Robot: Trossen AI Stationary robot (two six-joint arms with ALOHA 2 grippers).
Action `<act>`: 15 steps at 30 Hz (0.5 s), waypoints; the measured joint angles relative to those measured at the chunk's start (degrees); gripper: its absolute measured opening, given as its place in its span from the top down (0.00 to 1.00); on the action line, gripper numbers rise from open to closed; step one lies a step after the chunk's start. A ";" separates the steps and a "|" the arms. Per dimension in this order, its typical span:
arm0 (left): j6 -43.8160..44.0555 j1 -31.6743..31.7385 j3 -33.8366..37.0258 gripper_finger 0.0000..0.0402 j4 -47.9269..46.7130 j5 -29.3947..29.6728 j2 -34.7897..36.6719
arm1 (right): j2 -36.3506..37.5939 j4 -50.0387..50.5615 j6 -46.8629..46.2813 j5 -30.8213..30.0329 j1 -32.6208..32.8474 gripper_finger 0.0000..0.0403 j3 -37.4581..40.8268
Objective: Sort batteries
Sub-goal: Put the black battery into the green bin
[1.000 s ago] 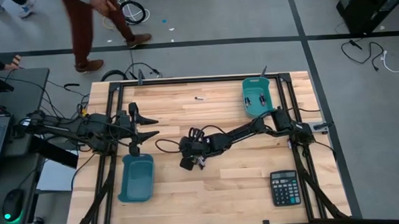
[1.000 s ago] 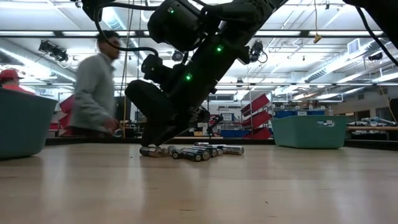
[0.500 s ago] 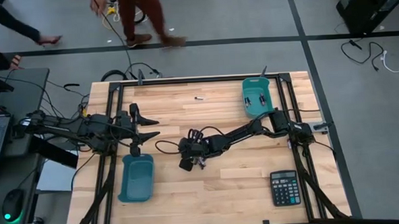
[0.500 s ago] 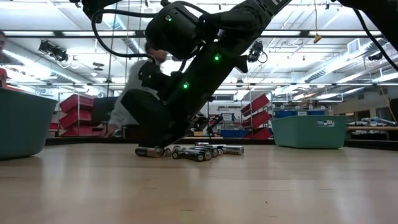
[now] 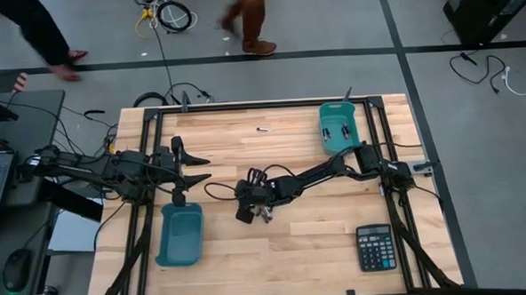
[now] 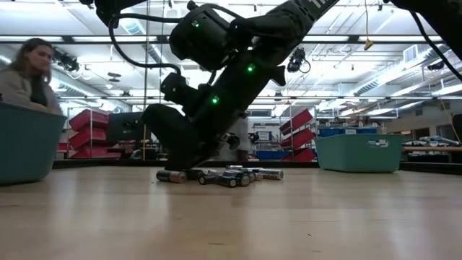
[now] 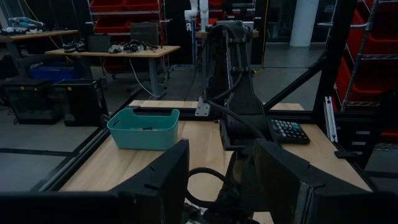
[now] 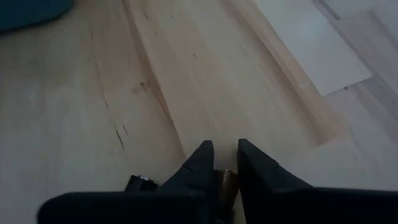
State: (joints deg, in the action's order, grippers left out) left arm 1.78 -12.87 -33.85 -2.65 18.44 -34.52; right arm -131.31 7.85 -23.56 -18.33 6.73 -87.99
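The right gripper [image 8: 222, 163] is down at the middle of the wooden tabletop [image 5: 320, 243], its jaws drawn close and pinching one battery [image 8: 225, 182] between them, at the near edge of the batteries [image 6: 238, 175] that lie clustered on the boards. From table height, the cells form a short row (silver and dark, lying on their sides) just beside the lowered gripper [image 6: 177, 162]. From above, the right arm reaches in from the right side of the table to the cluster [image 5: 264, 214]. The left gripper [image 5: 193, 168] waits above the left side of the tabletop, its jaws spread wide with nothing between them. One teal bin [image 5: 180, 233] sits at the left, near the waiting gripper; a second teal bin [image 5: 339, 126] stands at the far right, with small items inside. A black calculator [image 5: 375, 247] lies at the near right corner, well apart from the batteries.
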 joint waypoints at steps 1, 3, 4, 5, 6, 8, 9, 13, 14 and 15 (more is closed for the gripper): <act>0.00 -0.02 0.00 0.55 0.02 0.00 0.00 | -0.01 -0.14 0.11 0.02 -0.03 0.91 -0.02; 0.00 -0.02 0.00 0.55 0.02 0.00 0.01 | -0.02 -0.63 0.15 0.05 -0.06 0.93 -0.07; 0.00 -0.01 0.00 0.55 0.02 0.00 0.00 | -0.03 -0.90 0.16 0.16 -0.09 0.94 -0.07; 0.00 -0.01 0.00 0.55 0.00 0.00 0.00 | -0.04 -1.45 0.16 0.17 -0.09 0.94 -0.02; 0.00 -0.01 0.00 0.55 0.01 -0.01 0.00 | -0.06 -1.81 0.16 0.26 -0.09 0.95 0.00; 0.00 -0.02 0.00 0.55 0.02 0.00 0.00 | -0.11 -2.95 0.18 0.28 -0.11 0.96 0.02; 0.02 -0.02 0.00 0.55 0.01 0.00 0.00 | 0.13 -3.11 0.37 0.45 -0.15 0.98 0.06; 0.22 0.00 0.00 0.55 -0.21 0.00 0.00 | 1.42 -1.69 1.21 1.49 -0.17 1.00 0.30; 0.24 -0.02 0.00 0.55 -0.24 0.00 0.00 | 1.88 -1.58 1.24 1.51 -0.19 1.00 0.35; 0.32 -0.01 0.00 0.55 -0.27 0.00 0.00 | 2.32 -1.48 1.27 1.51 -0.22 1.00 0.35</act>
State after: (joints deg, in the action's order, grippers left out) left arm 2.11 -12.87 -33.85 -2.92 18.44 -34.52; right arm -128.98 6.37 -22.30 -16.82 6.50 -87.64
